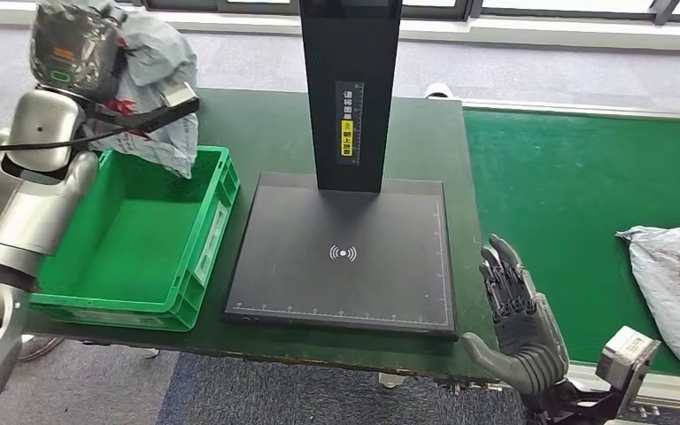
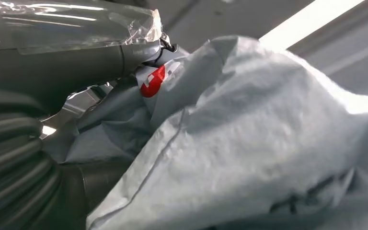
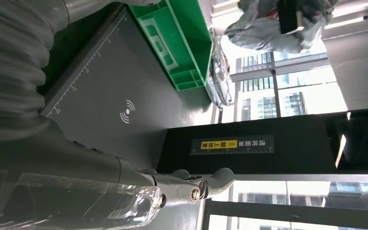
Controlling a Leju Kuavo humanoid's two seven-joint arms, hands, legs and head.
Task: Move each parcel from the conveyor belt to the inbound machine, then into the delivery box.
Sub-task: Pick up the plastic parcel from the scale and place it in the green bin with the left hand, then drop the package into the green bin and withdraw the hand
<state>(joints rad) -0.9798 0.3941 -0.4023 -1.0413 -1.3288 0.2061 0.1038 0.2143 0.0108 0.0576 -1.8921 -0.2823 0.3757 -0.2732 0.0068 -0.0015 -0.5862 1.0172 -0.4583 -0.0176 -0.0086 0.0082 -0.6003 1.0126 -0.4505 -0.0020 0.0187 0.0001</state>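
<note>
- Head view: a grey parcel hangs above the far rim of the green delivery box, gripped by the left hand.
- Right hand holds nothing, fingers spread, just right of the inbound machine.
- Another parcel lies on the conveyor belt, right of the machine.
- Left wrist view shows red print on the held parcel.

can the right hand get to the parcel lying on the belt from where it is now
Probably yes: the right hand is open and holds nothing, and the grey parcel lies on the green belt just beside it, with nothing between them.
</note>
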